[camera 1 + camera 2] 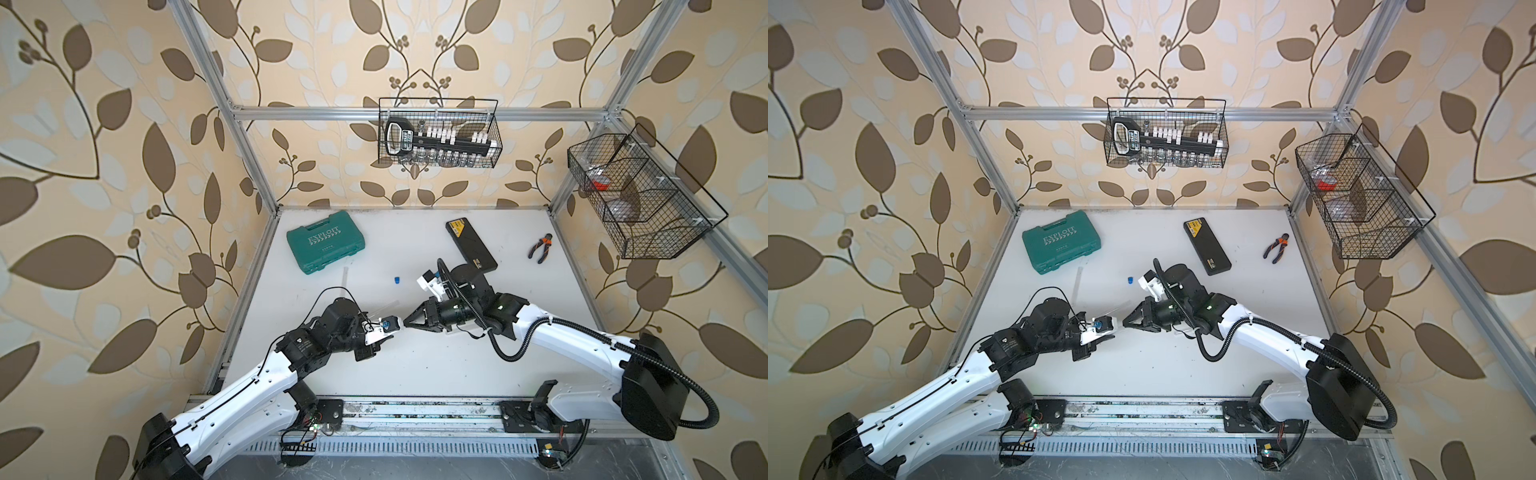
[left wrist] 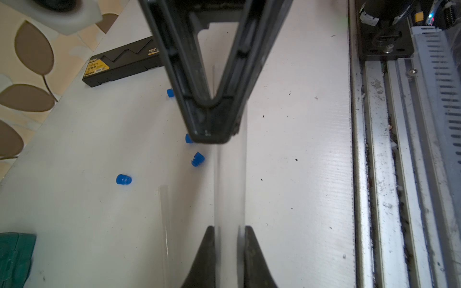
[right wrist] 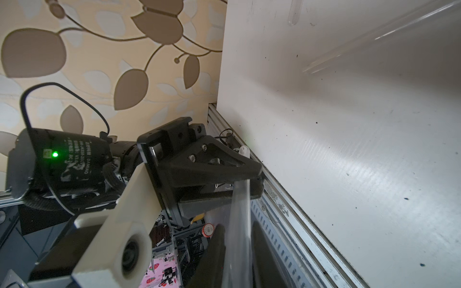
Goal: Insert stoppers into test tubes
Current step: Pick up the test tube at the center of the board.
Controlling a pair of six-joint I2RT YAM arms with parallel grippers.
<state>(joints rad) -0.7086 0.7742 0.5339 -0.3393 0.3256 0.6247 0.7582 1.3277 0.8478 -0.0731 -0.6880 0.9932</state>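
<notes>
Both arms reach in low from the near corners and meet tip to tip over the middle of the worktop. The left gripper is clamped on a clear test tube. The tube's other end runs into the right gripper, though I cannot tell whether that one grips it. Four blue stoppers lie loose on the worktop just beyond, on the far side.

The stoppers are bright blue, the case teal, the wallpaper beige with brown leaves.

Grn case, blk case, pliers on table, well apart.
</notes>
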